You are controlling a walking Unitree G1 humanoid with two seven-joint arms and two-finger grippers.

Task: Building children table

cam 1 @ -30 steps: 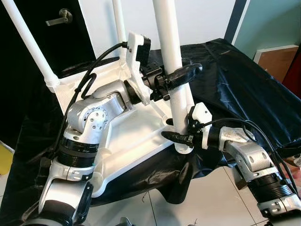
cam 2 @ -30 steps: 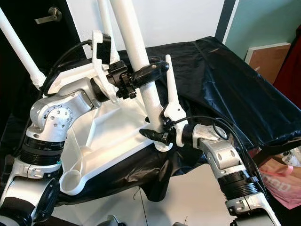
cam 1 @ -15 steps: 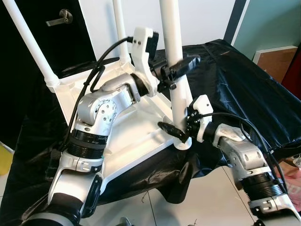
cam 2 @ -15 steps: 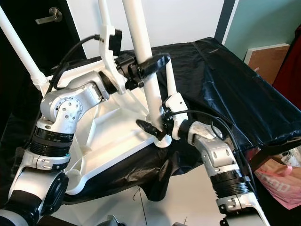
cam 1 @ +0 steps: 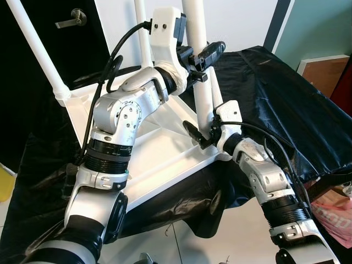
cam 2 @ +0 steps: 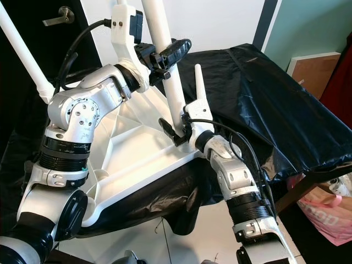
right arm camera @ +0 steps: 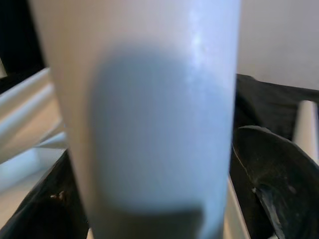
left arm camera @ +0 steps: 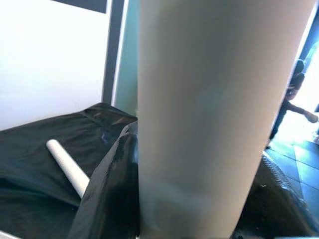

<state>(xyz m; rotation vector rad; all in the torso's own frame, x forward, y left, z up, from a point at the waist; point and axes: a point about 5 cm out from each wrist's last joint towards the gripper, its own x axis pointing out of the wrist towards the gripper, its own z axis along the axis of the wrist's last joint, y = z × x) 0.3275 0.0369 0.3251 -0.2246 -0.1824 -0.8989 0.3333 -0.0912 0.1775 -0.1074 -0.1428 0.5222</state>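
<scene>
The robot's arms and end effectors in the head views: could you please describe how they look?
Both arms are silver metal with rounded joint housings and ribbed black rings. Each wrist carries a white plastic bracket, and black cables loop along it. The left end effector and right end effector each have two long, glossy black fingers.

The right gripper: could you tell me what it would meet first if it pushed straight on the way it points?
The white table leg: it already sits between the right gripper fingers, near its base.
</scene>
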